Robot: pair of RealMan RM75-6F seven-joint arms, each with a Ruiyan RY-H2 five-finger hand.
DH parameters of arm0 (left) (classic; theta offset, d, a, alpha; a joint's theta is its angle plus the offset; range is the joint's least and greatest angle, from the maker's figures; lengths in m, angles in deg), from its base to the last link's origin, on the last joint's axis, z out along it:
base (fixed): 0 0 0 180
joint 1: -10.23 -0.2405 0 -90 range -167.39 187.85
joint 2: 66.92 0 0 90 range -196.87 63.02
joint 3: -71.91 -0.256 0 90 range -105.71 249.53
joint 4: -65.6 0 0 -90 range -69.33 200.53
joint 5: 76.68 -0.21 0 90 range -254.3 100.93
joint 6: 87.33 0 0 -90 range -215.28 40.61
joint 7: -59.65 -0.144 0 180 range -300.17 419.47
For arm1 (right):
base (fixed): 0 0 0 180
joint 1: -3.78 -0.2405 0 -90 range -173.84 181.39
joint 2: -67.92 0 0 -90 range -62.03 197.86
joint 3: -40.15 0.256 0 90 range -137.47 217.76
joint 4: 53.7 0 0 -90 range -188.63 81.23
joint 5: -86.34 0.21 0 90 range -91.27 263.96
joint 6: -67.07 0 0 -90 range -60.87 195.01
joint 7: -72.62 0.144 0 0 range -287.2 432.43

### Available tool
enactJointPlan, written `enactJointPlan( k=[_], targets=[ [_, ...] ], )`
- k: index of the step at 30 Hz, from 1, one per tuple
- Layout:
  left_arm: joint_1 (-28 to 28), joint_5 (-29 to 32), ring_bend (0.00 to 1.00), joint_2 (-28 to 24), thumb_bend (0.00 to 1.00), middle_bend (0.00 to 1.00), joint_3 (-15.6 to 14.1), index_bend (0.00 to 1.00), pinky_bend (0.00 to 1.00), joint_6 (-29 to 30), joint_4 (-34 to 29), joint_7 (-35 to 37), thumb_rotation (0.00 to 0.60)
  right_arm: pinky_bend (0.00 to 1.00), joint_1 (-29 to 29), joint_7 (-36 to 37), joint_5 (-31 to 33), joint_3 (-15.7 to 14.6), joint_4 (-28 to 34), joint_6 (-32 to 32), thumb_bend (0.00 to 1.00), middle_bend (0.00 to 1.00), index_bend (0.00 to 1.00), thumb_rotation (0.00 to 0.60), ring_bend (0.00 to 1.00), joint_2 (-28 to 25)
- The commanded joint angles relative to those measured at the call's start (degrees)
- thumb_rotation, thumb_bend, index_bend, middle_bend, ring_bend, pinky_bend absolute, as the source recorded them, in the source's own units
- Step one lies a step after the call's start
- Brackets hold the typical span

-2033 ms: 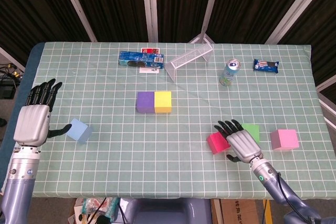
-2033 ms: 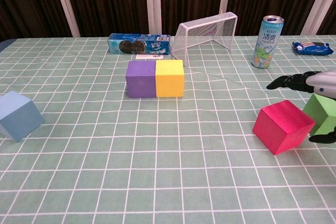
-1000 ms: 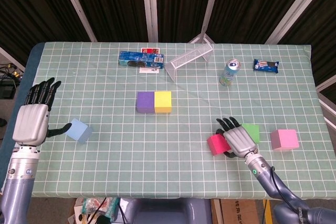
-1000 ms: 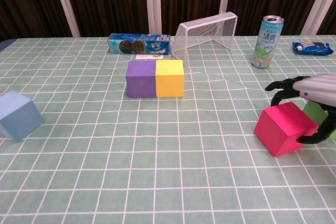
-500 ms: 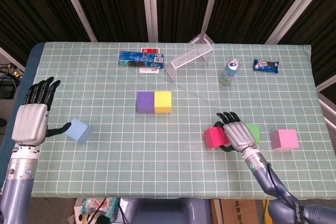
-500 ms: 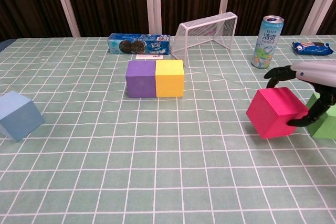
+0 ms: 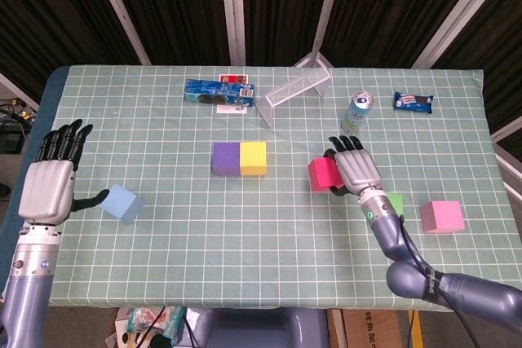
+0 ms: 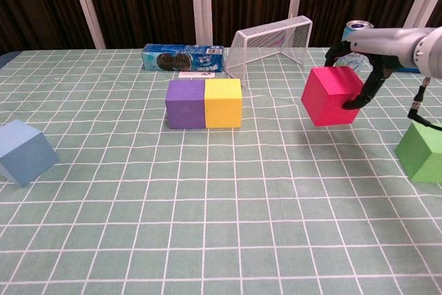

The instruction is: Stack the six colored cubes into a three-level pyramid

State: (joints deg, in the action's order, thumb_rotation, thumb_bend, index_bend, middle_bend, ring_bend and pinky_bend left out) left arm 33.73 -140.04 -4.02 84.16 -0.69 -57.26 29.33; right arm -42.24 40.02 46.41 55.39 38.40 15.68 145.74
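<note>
My right hand (image 7: 356,170) (image 8: 369,53) grips the red cube (image 7: 322,174) (image 8: 332,96) and holds it in the air, to the right of the yellow cube (image 7: 254,157) (image 8: 223,103). The yellow cube touches the purple cube (image 7: 226,159) (image 8: 185,104) mid-table. A green cube (image 7: 395,204) (image 8: 422,151) and a pink cube (image 7: 442,216) lie at the right. The light blue cube (image 7: 124,203) (image 8: 25,152) sits at the left, beside my left hand (image 7: 50,185), which is open with its thumb near the cube.
A blue cookie packet (image 7: 217,93) (image 8: 182,58) and a white wire rack (image 7: 295,89) (image 8: 270,41) lie at the back. A drink can (image 7: 357,112) (image 8: 354,29) stands behind the red cube, and a blue snack packet (image 7: 413,102) is at the back right.
My right hand closed on the red cube, lifted it off the table and carried it up and left toward the yellow cube. The left hand stayed still.
</note>
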Motion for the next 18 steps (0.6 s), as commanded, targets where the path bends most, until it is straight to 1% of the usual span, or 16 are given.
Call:
enactJointPlan(
  k=[1,8,11,18],
  targets=[
    [0.1,0.1,0.0,0.1,0.05,0.0,0.2,0.0,0.04,0.0,0.1,-0.3,0.6,0.0,-3.2,-2.8,4.8,0.2,-3.6,1.0,0.32,0.12,0.5,0.6,0.0,2.6],
    [0.1,0.2,0.0,0.3,0.05,0.0,0.7,0.0,0.04,0.3,0.2,-0.6,0.6,0.0,-7.4,-5.2,10.4,0.4,-9.9,1.5,0.32,0.11,0.51,0.6,0.0,7.1],
    [0.1,0.4,0.0,0.3,0.05,0.0,0.8,0.0,0.04,0.1,0.3,-0.5,0.6,0.0,-9.7,-6.5,14.1,1.0,-12.5,1.6,0.32,0.11,0.51,0.6,0.0,9.4],
    [0.2,1.5,0.0,0.2,0.05,0.0,1.3,0.0,0.04,-0.4,0.8,0.0,0.6,0.0,-13.2,-6.7,18.3,2.6,-18.7,1.7,0.32,0.12,0.51,0.6,0.0,13.7]
  ],
)
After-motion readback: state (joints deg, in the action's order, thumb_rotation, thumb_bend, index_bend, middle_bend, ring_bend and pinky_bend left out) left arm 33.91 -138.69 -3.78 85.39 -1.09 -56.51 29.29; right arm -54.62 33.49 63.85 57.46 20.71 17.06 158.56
